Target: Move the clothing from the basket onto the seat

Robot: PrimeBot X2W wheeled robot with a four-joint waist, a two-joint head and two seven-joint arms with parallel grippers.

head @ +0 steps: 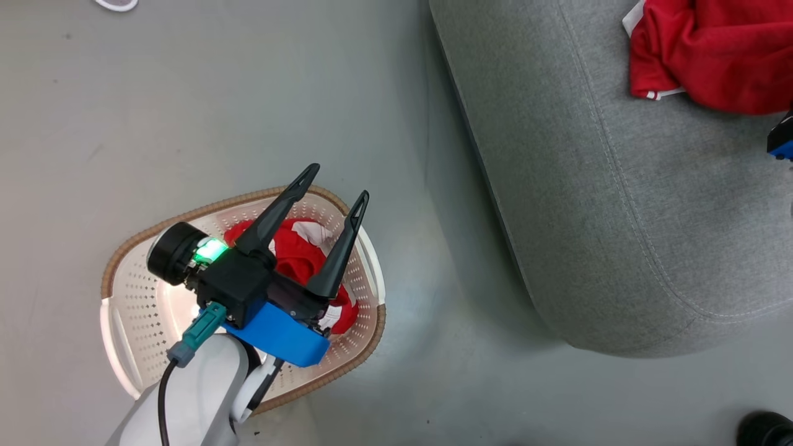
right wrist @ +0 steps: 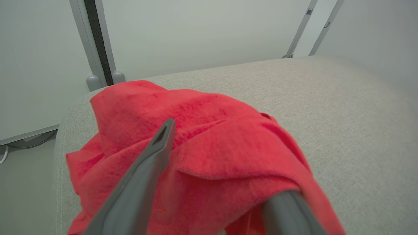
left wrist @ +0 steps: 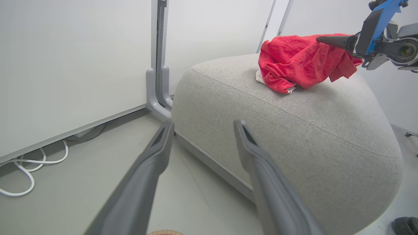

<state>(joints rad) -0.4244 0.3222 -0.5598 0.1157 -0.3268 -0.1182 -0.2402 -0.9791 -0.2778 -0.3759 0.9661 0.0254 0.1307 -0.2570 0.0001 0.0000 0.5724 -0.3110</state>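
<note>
One red garment lies bunched on the grey seat, near its far end. My right gripper stands open over that garment, and a fold of the red cloth still drapes over its right finger. From the left wrist view, one right finger pokes into the garment on the seat. A second red and white garment lies in the cream basket on the floor. My left gripper hovers open above it, holding nothing.
Grey floor separates the basket from the seat. Pale partition panels stand behind the seat, with white cables at their foot. A dark shoe shows at the lower right. The blue housing of my right wrist sits at the right edge.
</note>
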